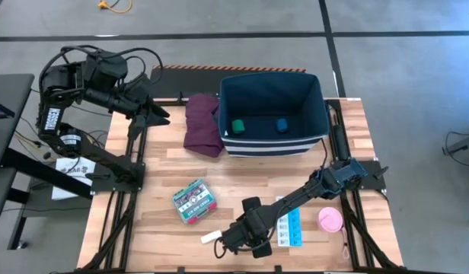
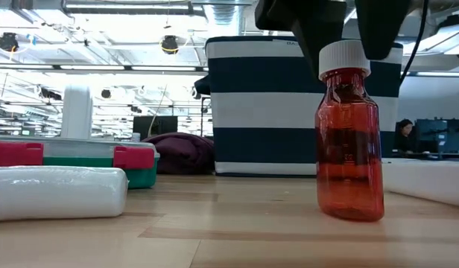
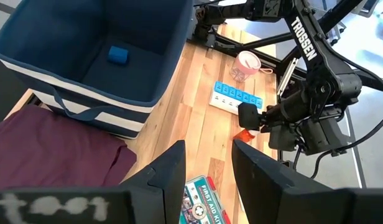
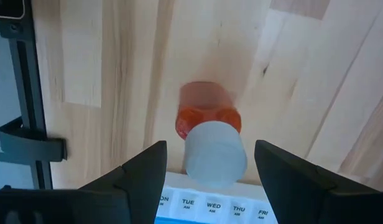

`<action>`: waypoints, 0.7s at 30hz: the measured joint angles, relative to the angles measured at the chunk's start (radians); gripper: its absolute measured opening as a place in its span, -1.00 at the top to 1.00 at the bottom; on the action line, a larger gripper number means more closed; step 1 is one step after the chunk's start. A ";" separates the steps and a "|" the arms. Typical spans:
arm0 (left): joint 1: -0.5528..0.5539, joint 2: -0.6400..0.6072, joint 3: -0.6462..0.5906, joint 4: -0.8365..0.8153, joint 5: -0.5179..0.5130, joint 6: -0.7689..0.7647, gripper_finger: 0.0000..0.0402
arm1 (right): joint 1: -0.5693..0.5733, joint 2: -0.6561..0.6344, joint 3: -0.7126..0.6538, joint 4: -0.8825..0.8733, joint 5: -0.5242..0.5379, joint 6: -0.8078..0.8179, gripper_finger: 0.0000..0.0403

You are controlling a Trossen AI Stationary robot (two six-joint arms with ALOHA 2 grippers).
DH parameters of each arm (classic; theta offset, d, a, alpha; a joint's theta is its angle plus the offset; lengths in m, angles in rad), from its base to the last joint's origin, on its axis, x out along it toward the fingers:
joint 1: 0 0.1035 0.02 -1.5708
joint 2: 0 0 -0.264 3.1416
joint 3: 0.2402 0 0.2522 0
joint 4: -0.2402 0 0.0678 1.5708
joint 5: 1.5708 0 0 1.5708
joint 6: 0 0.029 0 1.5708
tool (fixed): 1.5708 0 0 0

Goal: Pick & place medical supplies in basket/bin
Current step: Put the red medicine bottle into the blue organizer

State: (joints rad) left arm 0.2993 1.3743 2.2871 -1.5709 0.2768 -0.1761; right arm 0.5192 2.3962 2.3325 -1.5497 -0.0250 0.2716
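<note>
Near the worktop's front edge, the right end effector (image 4: 207, 165) hovers open above an upright red bottle (image 2: 349, 141) with a white cap (image 4: 214, 154). Best approach: descend straight, close on the cap, then lift clear toward the navy bin (image 1: 272, 114) at the far edge. The left end effector (image 3: 207, 165) waits open at the far left corner.

Probably a robotics lab: exposed ceiling ducts (image 2: 214, 9), distant monitors (image 2: 438, 138).

The bin (image 1: 272, 114) stood at the table's (image 1: 166, 167) far edge with two blocks (image 1: 238, 126) inside and the cloth (image 1: 202, 124) touching its left. Nearer the front lay the box (image 1: 194, 201), the stick (image 1: 211, 237), the bottle (image 2: 349, 134), the pill strip (image 1: 289, 228) and the pink tub, left to right.
</note>
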 joint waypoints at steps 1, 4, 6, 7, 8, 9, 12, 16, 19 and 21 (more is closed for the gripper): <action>0.000 0.000 0.000 0.000 0.000 0.000 0.41 | 0.000 -0.001 0.000 0.002 0.000 0.000 -0.16; 0.000 0.000 0.000 0.000 0.000 0.000 0.41 | 0.000 -0.003 0.000 0.005 0.000 -0.007 -0.09; 0.000 0.000 0.000 0.000 0.000 0.000 0.41 | 0.000 -0.003 0.000 0.009 0.000 -0.007 0.00; 0.000 0.000 0.000 0.000 0.000 0.001 0.41 | 0.000 -0.003 0.000 0.010 0.000 -0.007 0.05; 0.000 0.000 0.000 0.000 0.000 0.000 0.41 | 0.000 -0.003 0.000 0.010 0.000 -0.008 0.11; 0.000 0.000 0.000 0.000 -0.001 0.001 0.41 | -0.001 -0.003 0.000 0.010 -0.001 -0.008 0.17; 0.000 0.000 0.000 0.000 -0.001 0.001 0.41 | -0.004 -0.003 0.000 0.009 -0.005 -0.008 0.35; 0.000 0.000 0.000 0.000 0.000 0.001 0.41 | -0.011 -0.003 0.000 0.003 -0.027 -0.009 0.42; 0.000 0.000 0.000 0.000 0.000 0.001 0.41 | -0.018 -0.003 0.015 -0.026 -0.055 -0.009 0.42; 0.000 0.000 0.000 0.000 0.000 0.001 0.41 | -0.021 -0.010 0.024 -0.015 -0.080 -0.009 0.42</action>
State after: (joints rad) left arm 0.2994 1.3743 2.2871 -1.5711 0.2765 -0.1753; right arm 0.4985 2.3858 2.3569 -1.5646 -0.1054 0.2624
